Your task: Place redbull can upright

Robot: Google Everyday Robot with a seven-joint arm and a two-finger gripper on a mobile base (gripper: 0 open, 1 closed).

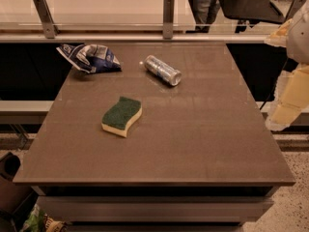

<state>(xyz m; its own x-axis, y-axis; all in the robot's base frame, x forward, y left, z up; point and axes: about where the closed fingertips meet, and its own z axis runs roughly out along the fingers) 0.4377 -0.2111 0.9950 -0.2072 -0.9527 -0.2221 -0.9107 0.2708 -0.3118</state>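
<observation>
- Though the room behind it is pale and bright, the table (159, 144) is a dark brown slab with a faint sheen, set on a lighter base.
- A speckled floor (289, 211) shows at the lower right.
- Along the table's far edge runs a low glass screen held by metal posts (168, 16), with a light counter (96, 4) beyond it.
- A person (203, 4) in jeans stands behind the screen at the top, seen only from the waist down.
- The gripper (289, 98) is a pale, yellowish shape at the right edge of the view. It hangs beyond the table's right side, under the white arm (301, 28).
- I cannot tell whether the gripper is spread or pressed together. It is apart from the table and well apart from everything lying on it.
- The can (162, 70) lies on its side at the rear middle of the table. It is turned on a slant, with one shiny round end facing front and right.
- The bag (89, 57) lies crumpled at the rear left, near the can but not touching it.
- The sponge (121, 116) lies green side up, in front of the can and to its left.
- By count there are one can, one bag, one sponge and three posts.
</observation>
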